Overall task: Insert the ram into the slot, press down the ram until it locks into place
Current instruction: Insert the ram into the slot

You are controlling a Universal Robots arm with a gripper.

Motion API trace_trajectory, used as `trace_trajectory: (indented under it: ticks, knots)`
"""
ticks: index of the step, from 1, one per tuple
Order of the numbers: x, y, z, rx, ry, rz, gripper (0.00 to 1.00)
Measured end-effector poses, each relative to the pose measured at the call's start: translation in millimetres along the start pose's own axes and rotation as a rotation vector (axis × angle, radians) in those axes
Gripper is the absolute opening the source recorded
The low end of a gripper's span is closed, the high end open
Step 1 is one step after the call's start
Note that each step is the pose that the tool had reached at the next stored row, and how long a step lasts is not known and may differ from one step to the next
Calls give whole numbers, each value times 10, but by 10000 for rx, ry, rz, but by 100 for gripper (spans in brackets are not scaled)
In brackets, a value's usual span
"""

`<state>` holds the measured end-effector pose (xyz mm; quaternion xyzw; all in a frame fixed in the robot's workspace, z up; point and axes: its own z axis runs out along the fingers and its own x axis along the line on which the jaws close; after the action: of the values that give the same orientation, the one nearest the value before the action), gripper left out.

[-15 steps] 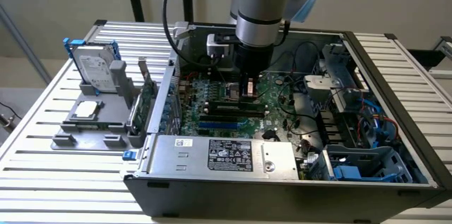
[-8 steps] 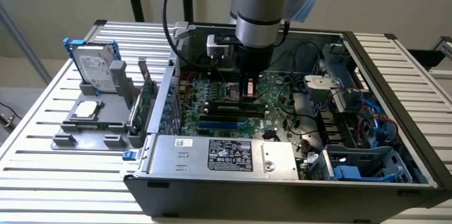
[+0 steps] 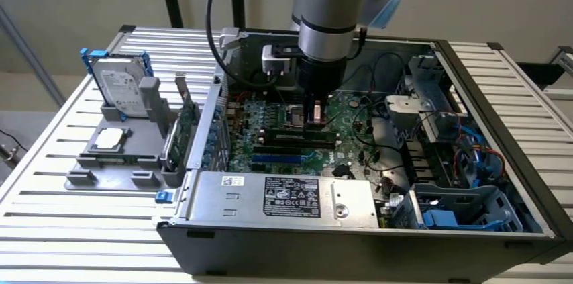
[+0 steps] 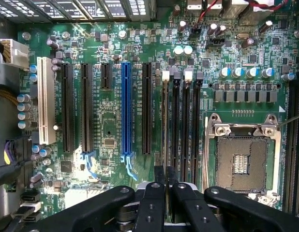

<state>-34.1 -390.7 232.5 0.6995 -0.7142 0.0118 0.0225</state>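
Ram (image 4: 165,121) edge-up in the slot (image 4: 165,76), fingers (image 4: 159,178) almost together, nothing between them.

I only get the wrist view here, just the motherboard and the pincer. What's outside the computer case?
Observer: A grey fixture sits on the slatted table beside the case, on the exterior view's left.
Operator: Anything on it?
Observer: A hard drive stands upright in a blue-edged bracket at its far end.
Operator: And how does the arm come in?
Observer: The arm comes straight down from above into the open case, with the pincer over the board.
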Motion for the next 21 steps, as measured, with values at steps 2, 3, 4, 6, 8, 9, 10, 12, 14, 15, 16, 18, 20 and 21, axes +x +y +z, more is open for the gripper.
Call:
trace_trajectory:
  ticks: [2,3,4,6,8,9,10,12,14,15,16,18,20,21]
  knots:
    - [0,2,2,3,-4,11,13]
    - [0,2,3,4,-5,16,13]
    - [0,3,4,6,-9,21,13]
    - [-1,3,7,8,-13,31,13]
    - [-1,3,10,10,-17,37,13]
    - [-1,4,12,12,-19,41,13]
    - [-1,4,13,13,-20,45,13]
    - [-1,4,16,16,-26,51,13]
    - [-1,4,20,17,-34,54,13]
    - [-1,5,22,17,-39,55,13]
    - [-2,5,25,18,-42,55,13]
    - [-2,5,30,18,-46,56,13]
    - [-2,5,37,17,-49,56,13]
    - [-2,6,39,17,-50,56,13]
